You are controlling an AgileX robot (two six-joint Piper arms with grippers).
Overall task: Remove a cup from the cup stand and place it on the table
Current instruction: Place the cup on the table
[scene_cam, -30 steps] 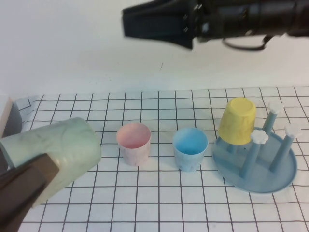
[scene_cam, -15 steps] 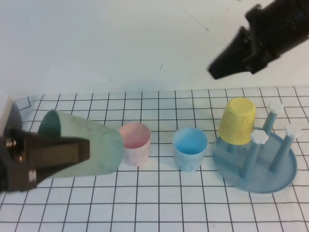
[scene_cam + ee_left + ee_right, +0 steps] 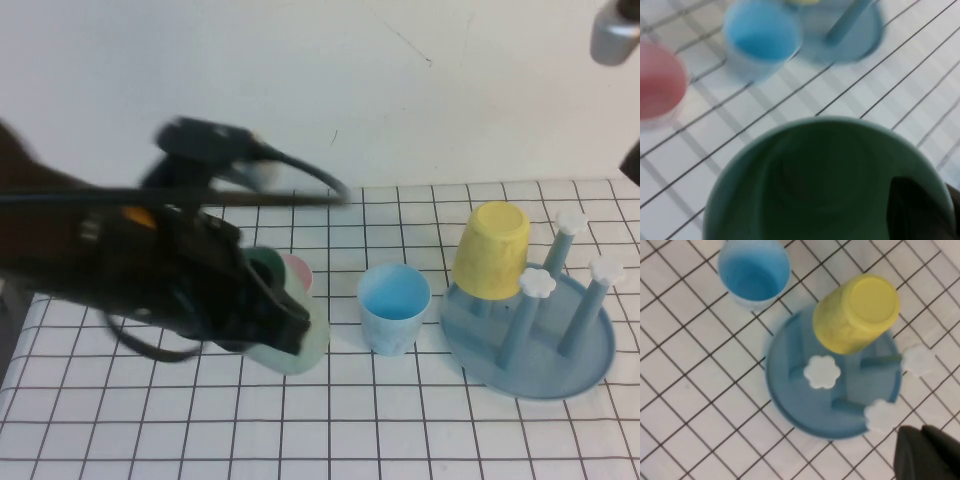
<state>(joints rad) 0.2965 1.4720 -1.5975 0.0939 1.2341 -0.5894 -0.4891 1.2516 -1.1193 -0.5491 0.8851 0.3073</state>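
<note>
Your left claw [image 3: 285, 325] is well above the table [image 3: 400, 430], left of centre, clamped on the cup [image 3: 295, 345]. The cup is tilted, with its dark green inside [image 3: 830, 180] facing the wrist camera and one finger [image 3: 920, 210] across its rim. Its base is clear of the table. Just behind it, towards the far edge, stands the pink cup [image 3: 297, 270], mostly hidden by the arm. The blue cup [image 3: 393, 305] stands upright near the table's centre, apart from both.

The stand [image 3: 560, 350] lies near the right edge. A yellow cup [image 3: 492, 250] hangs upside down on one peg, and three white knobs [image 3: 540, 283] are bare.

Your right claw [image 3: 927, 452] hovers high above the stand, at the right edge; it is shut.
</note>
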